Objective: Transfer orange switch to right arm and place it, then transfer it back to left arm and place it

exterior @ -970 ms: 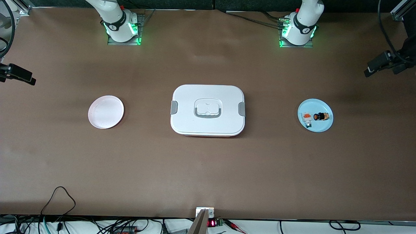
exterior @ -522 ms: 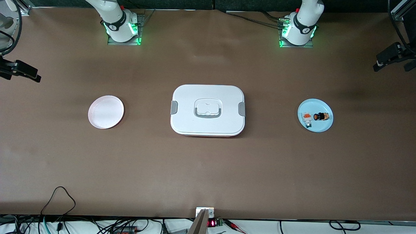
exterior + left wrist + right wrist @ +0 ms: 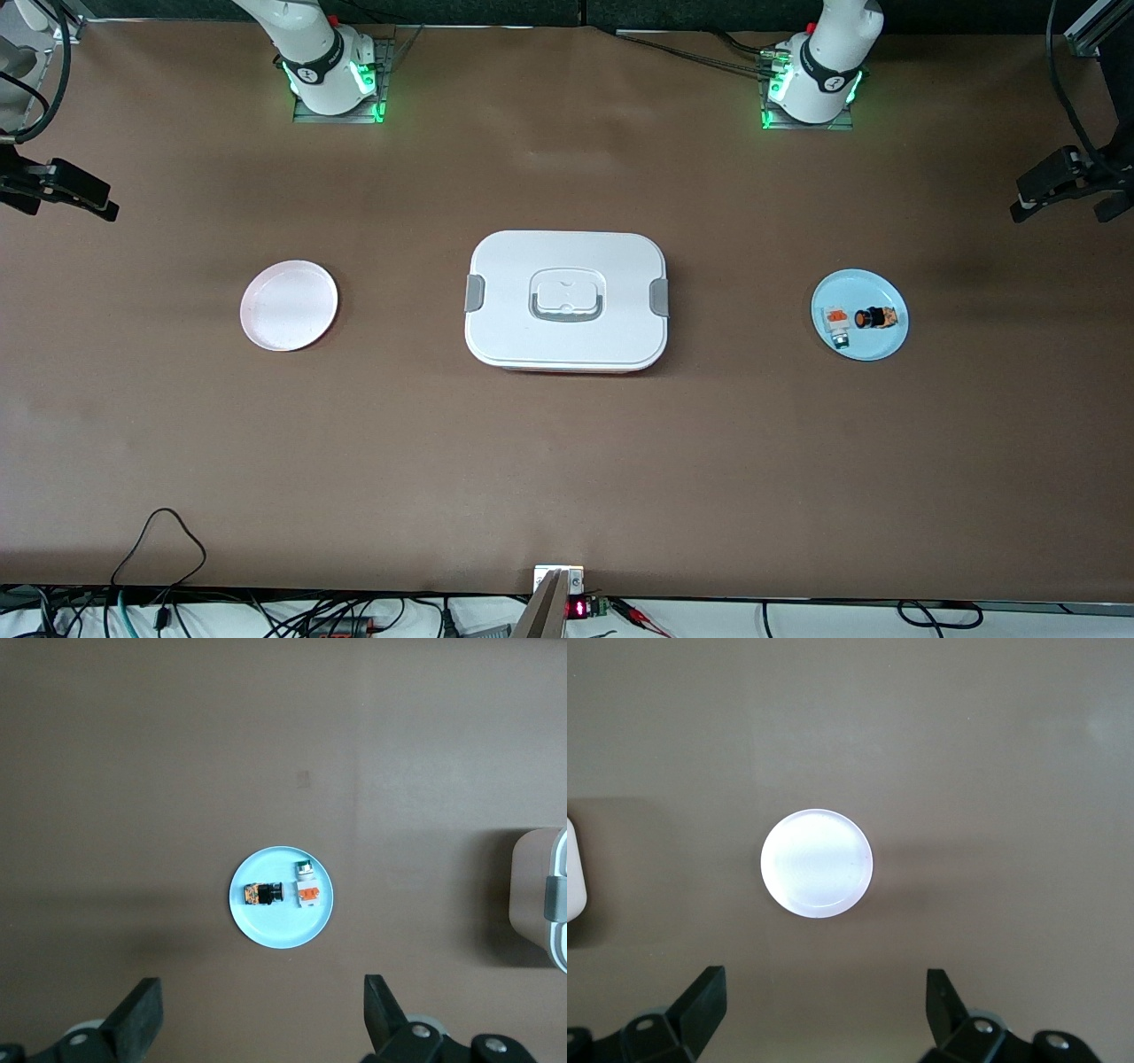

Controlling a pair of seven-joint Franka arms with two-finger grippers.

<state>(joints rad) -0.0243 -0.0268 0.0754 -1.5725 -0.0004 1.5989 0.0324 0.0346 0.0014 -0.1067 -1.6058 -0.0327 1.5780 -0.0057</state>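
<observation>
The box [image 3: 566,299] sits shut in the middle of the brown surface [image 3: 567,461], squarely between the two plates. Toward the left arm's end lies the blue plate [image 3: 877,350], and on it the orange switch [image 3: 870,317] lies on its side just beside a small white-and-grey block [image 3: 836,324]. Toward the right arm's end lies a white plate [image 3: 289,305] with nothing on it.

The left end effector [image 3: 261,1032] hangs high over the blue plate, fingers [image 3: 140,1025] spread wide, holding nothing. The right end effector [image 3: 824,1010] hangs high over the white plate, likewise spread and holding nothing. The front view catches only dark bits of them at its edges; the wrist views show the spread fingers plainly, each with a sliver of the box at its edge.
</observation>
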